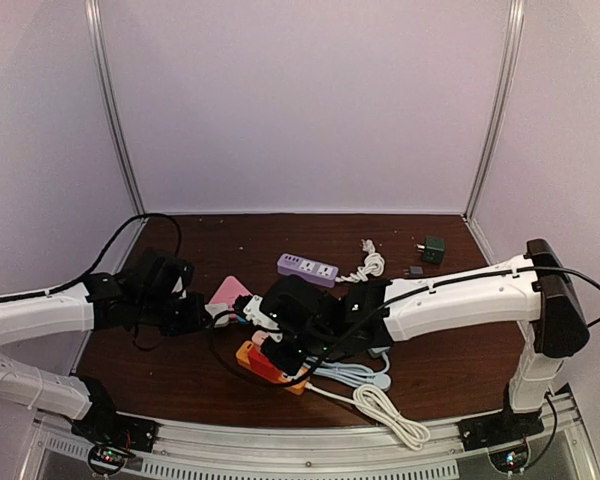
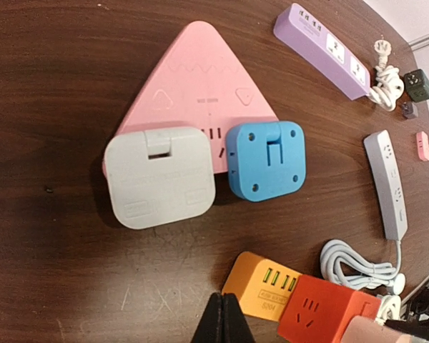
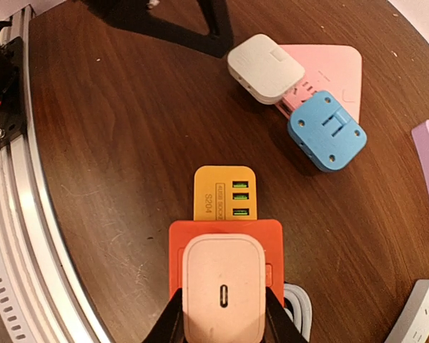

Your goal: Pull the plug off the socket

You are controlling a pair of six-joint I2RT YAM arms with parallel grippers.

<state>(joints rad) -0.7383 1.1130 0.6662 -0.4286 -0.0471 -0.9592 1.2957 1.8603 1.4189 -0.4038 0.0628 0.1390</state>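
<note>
A pale pink plug sits on the face of the orange-red socket cube, which has a yellow USB block at its far end. My right gripper is shut on the pink plug, one finger pressed on each side. In the top view this gripper is over the socket at the table's front centre. My left gripper is shut and empty, hovering just beside the yellow block. I cannot tell whether the plug is fully seated.
A pink triangular power strip holds a white adapter and a blue adapter. A purple strip, a grey strip, a coiled white cable and a green cube lie beyond. The metal front rail is close.
</note>
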